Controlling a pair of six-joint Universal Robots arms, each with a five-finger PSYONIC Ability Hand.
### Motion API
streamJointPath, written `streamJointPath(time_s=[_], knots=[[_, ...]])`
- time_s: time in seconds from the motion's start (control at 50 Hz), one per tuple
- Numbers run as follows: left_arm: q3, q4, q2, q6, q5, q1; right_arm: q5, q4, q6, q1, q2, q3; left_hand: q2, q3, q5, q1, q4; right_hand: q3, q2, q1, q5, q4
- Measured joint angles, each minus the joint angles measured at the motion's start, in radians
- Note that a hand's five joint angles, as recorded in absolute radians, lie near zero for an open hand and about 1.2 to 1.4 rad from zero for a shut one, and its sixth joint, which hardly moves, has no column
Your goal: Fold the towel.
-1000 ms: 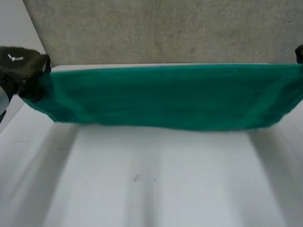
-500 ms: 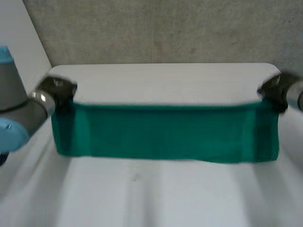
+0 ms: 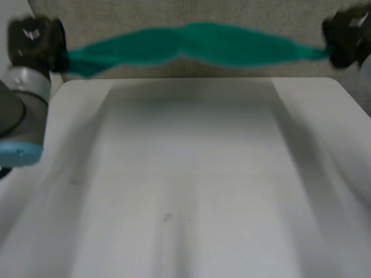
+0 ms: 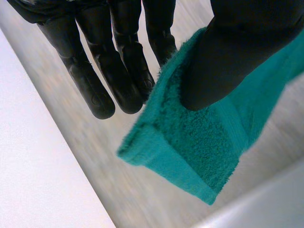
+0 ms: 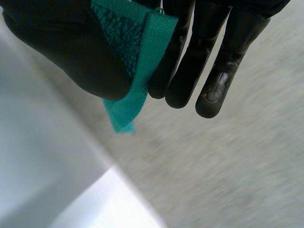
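The green towel (image 3: pixel 197 41) hangs stretched in the air above the far edge of the white table (image 3: pixel 191 174), bunched into a narrow band between both hands. My left hand (image 3: pixel 33 41) pinches its left corner: in the left wrist view the thumb (image 4: pixel 237 47) presses the towel corner (image 4: pixel 199 142) against the fingers (image 4: pixel 118 71). My right hand (image 3: pixel 346 36) pinches the right corner: in the right wrist view the thumb (image 5: pixel 66 52) clamps the towel's hemmed edge (image 5: pixel 137 66) against the fingers (image 5: pixel 209 61).
A grey wall (image 3: pixel 191 14) rises behind the table's far edge. My left arm (image 3: pixel 17 116) reaches along the table's left side. The bare tabletop lies below the towel.
Both hands have lifted the towel up and away from the tabletop toward the far edge. It hung as a flat sheet before; now it is bunched and raised high.
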Motion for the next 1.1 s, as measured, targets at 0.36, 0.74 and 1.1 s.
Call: streamJointPath(time_s=[0.36,0.74,1.1], knots=[[-0.433,-0.105,-0.023,0.138,0.055,0.036,0.066,0.277,-0.26,-0.026,0.145,0.311,0.0,0.0,0.0,0.0,0.0,0.0,0.0,0.0,0.0,0.0],[-0.469,-0.353,0.158,0.353,0.179,0.022,0.07,0.238,-0.485,-0.138,-0.021,0.44,0.0,0.0,0.0,0.0,0.0,0.0,0.0,0.0,0.0,0.0],[-0.063,-0.225,-0.283,0.302,-0.037,-0.057,0.131,0.05,-0.381,-0.034,0.317,0.118,0.0,0.0,0.0,0.0,0.0,0.0,0.0,0.0,0.002,0.0]])
